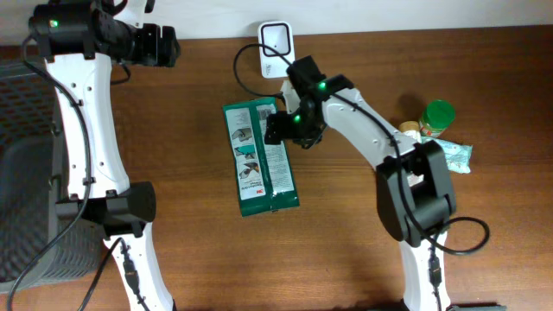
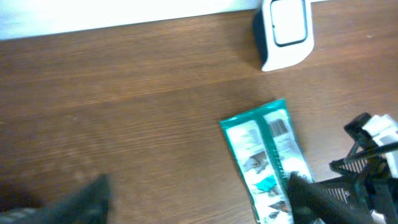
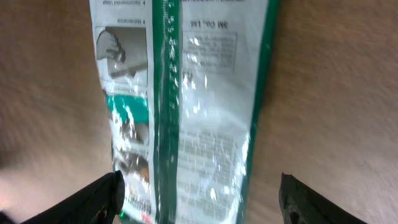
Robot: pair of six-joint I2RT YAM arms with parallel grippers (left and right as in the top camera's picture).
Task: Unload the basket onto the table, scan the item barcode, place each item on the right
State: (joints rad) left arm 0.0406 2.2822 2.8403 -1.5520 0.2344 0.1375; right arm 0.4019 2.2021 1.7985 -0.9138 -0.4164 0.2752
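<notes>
Your packet (image 1: 259, 157) lies flat mid-table (image 1: 173, 173), just in front of the scanner (image 1: 276, 38) at the back edge. The right gripper (image 3: 199, 193) hovers over it, fingers spread. The left gripper (image 1: 168, 46) is also spread and empty. I judge you're at the pickup: pinch, lift, present the barcode.

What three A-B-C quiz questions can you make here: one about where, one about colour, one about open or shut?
1. Where is the small white boxy scanner? A) at the brown wooden table's back edge B) on a chair C) on the floor
2. What colour edges the flat shiny plastic packet? A) red B) green C) yellow
3. How is the right claw? A) shut tight B) open C) holding a jar
Answers: 1 A, it sits at the table's rim beyond the packet; 2 B, green borders show from overhead; 3 B, its fingers stand wide apart over the packet.
</notes>
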